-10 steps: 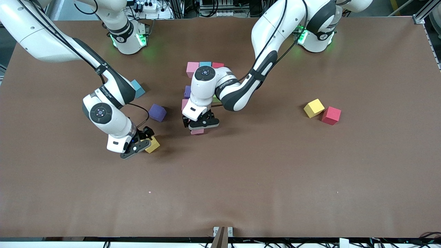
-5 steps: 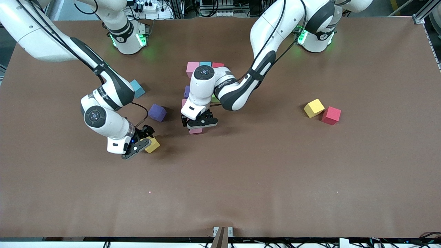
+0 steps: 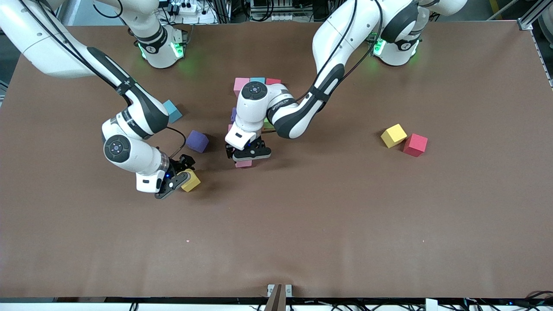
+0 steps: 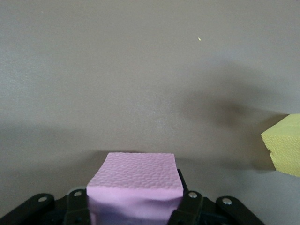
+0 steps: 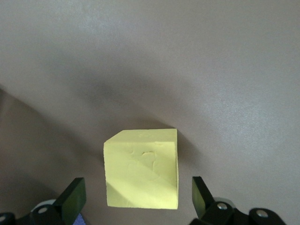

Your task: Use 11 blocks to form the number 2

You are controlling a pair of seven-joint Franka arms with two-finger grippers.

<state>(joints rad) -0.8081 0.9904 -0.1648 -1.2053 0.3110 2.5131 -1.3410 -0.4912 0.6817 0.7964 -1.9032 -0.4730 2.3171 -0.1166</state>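
The number 2 (image 3: 255,103) is half-built mid-surface under my left arm, whose left claw (image 3: 247,156) is clamped on a pink block (image 3: 244,163), and I'm worried it'll bump neighbours setting down, while the right claw (image 3: 179,178) straddles a yellow block (image 3: 190,182), jaws apart.

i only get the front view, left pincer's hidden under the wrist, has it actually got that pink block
Observer: Yes. The left wrist view shows the left pincer shut on the pink block.
Operator: and the right one, closed yet
Observer: No. In the right wrist view the right pincer is open, fingers apart on either side of the yellow block.
Operator: is that block square to the fingers
Observer: Yes, it sits about square between them.
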